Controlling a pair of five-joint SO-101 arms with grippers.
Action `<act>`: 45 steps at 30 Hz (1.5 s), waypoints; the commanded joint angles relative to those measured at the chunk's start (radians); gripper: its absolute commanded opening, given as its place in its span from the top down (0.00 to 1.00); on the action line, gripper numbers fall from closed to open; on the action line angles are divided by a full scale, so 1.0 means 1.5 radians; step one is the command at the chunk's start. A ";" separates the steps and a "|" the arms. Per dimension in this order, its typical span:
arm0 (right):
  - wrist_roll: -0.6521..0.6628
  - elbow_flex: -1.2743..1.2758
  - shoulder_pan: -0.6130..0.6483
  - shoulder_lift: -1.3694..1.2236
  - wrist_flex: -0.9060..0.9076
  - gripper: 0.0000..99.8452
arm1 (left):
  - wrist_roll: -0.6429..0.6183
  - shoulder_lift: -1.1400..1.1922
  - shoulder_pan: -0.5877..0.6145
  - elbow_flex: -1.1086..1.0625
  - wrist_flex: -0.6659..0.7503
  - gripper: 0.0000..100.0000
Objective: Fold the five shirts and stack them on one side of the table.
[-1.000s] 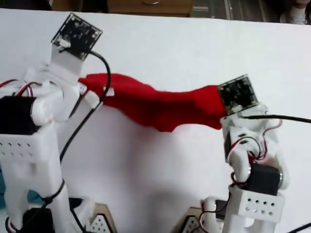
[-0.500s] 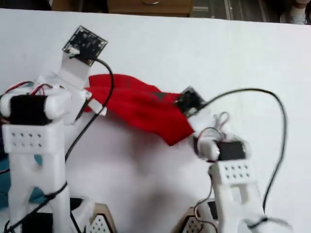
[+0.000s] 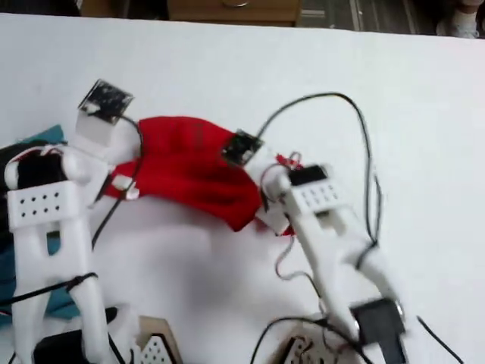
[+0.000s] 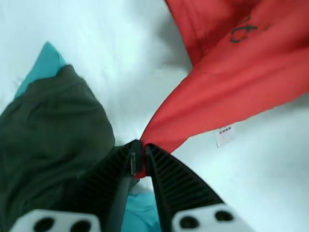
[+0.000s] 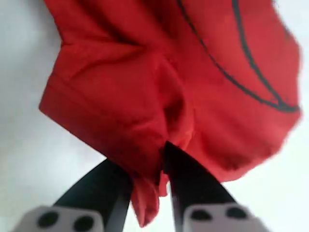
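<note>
A red shirt lies bunched between the two arms on the white table. My left gripper is shut on a corner of the red shirt, at the shirt's left end in the high view. My right gripper is shut on a fold of the red shirt, over the shirt's right part in the high view. A dark green shirt on a teal shirt lies beside the left gripper, with the teal shirt at the table's left edge.
The right arm's black cable loops over the table right of the shirt. The far edge of the table runs along the back. Bare white table stretches to the right and behind the shirt.
The right arm has swung left with its end of the red shirt, bringing it over toward the left end. The shirt went from stretched out to bunched. The left arm shifted slightly left.
</note>
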State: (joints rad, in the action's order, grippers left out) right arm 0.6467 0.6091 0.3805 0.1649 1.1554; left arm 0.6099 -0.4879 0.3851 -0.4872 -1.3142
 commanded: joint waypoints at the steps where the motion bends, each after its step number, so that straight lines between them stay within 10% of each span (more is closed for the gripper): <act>1: 0.001 -0.071 0.013 -0.036 0.051 0.85 | 0.025 -0.004 0.036 -0.014 0.012 0.98; 19: 0.019 0.278 0.010 0.377 0.084 0.88 | 0.025 -0.004 0.037 -0.019 0.012 0.98; 38: -0.020 0.243 0.091 0.087 -0.081 0.78 | -0.005 0.046 0.015 -0.018 0.075 0.98; 45: -0.049 0.092 0.077 -0.005 -0.110 0.90 | -0.006 0.199 0.015 -0.014 0.126 0.98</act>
State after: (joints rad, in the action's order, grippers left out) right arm 0.5823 0.8592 0.5063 0.1941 1.0004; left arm 0.6068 -0.2394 0.4112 -0.5224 -1.1577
